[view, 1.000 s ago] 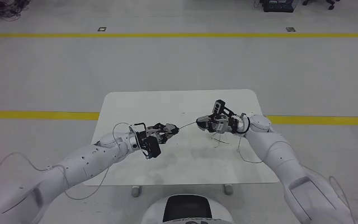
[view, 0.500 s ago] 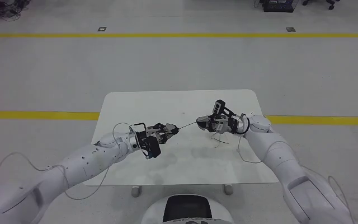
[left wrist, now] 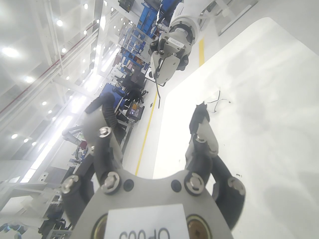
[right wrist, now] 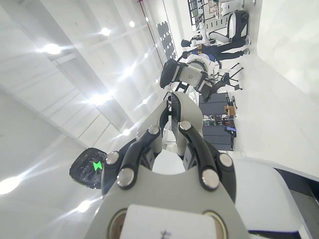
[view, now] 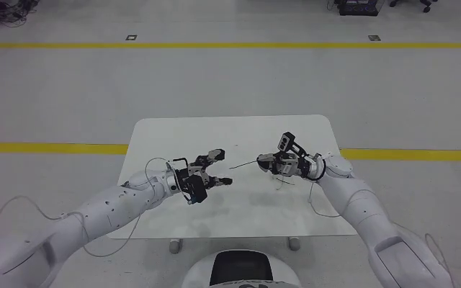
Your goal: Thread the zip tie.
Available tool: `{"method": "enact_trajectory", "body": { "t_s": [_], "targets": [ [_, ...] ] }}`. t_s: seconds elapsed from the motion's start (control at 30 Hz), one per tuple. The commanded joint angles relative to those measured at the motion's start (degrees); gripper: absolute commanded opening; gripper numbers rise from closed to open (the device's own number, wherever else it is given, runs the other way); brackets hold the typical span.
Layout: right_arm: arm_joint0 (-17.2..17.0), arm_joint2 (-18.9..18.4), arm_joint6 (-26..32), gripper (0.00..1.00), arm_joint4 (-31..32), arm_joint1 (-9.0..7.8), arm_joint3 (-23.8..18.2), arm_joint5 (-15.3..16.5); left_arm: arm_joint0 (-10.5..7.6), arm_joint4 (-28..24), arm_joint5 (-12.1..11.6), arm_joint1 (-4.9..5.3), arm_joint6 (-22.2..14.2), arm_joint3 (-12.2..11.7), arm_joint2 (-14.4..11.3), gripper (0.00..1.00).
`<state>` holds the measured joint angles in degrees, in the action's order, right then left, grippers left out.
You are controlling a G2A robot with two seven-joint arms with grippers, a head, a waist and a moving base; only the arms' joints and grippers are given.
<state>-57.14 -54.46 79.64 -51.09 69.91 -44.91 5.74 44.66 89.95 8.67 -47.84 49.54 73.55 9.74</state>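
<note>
While the right pincer [view: 263, 163] stays clamped on the zip tie [view: 245, 164], the left pincer [view: 224, 167] has opened

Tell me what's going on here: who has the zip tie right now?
The right gripper is shut on one end of the zip tie and holds it over the white table, free end pointing toward the left gripper. The left gripper is open and holds nothing, with a small gap between it and the tie's tip. A few thin loose pieces lie on the table below the right arm. The tie is a straight strip, not yet a closed loop.
</note>
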Motion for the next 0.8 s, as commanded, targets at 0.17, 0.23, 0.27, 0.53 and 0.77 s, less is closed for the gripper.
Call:
{"method": "enact_trajectory", "body": {
  "t_s": [0.17,0.23,0.27,0.53,0.77],
  "targets": [
    [-0.3,-0.1,0.0,0.00,-0.4,-0.10,-0.3,-0.1,0.00,0.0,0.0,0.00,0.0,0.0,0.0,1.00],
    [-0.5,-0.2,-0.9,0.00,-0.2,-0.10,-0.7,0.1,0.00,0.0,0.0,0.00,0.0,0.0,0.0,1.00],
    [-1.0,-0.4,-1.8,0.00,0.2,-0.19,-1.5,0.8,0.00,0.0,0.0,0.00,0.0,0.0,0.0,1.00],
    [-5.1,-5.5,0.0,0.00,0.6,-2.09,-2.6,10.2,1.21,-13.2,-14.5,-1.18,-6.5,1.4,2.6,1.00],
    [-6.5,-7.1,0.0,0.00,1.2,-3.40,-3.3,13.7,-0.26,-17.6,-26.5,-2.33,-12.6,0.0,2.9,1.00]
  ]
}}
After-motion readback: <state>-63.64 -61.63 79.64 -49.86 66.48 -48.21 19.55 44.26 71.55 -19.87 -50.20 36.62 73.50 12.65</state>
